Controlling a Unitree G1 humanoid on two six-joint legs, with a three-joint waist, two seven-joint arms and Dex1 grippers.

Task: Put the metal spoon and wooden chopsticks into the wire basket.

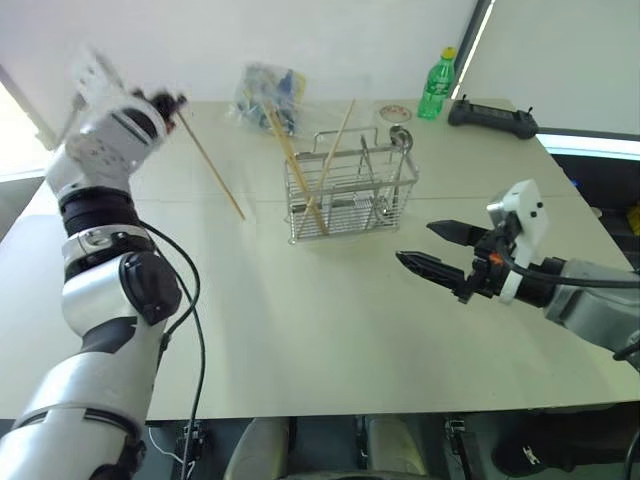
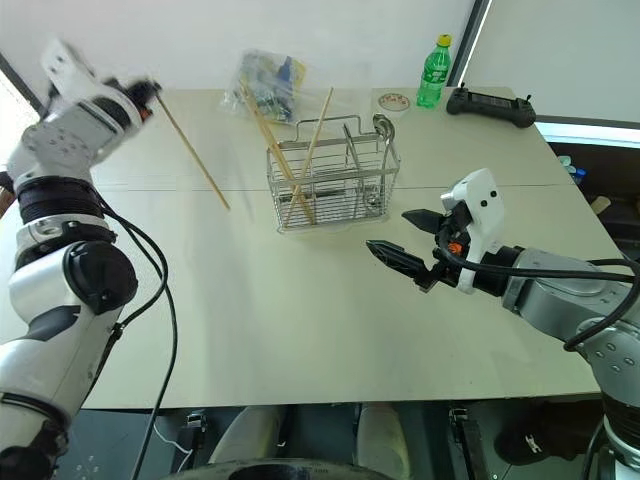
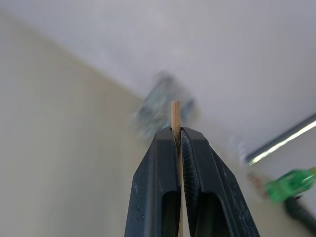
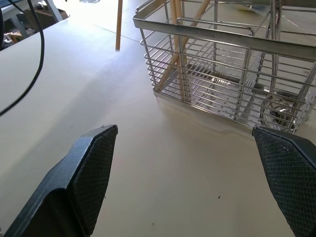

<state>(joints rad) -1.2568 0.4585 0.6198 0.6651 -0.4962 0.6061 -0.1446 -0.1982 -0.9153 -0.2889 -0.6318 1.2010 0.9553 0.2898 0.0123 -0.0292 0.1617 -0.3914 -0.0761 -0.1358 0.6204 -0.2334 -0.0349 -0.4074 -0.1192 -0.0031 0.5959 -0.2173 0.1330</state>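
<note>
A: Starting on the left, what has the left gripper got?

B: Its fingers are clamped on the top end of one chopstick. The stick hangs down and away from it, slanting toward the basket, with its lower tip close to the table; whether it touches I cannot tell.

A: And the arm?

B: Raised high at the table's far left, wrist bent, the gripper pointing roughly forward.

A: Where does the stick belong?

B: In the wire basket, to the right of that gripper and well apart from it. Three chopsticks already lean crossed inside, and a metal spoon stands at its far end.

A: How should it go in?

B: I'd lift the lower tip above the rim, carry it over a free compartment, then tip it steeper and lower before letting go.

A: And the right gripper?

B: Wide open, holding nothing, hovering low with the basket ahead of it.
</note>
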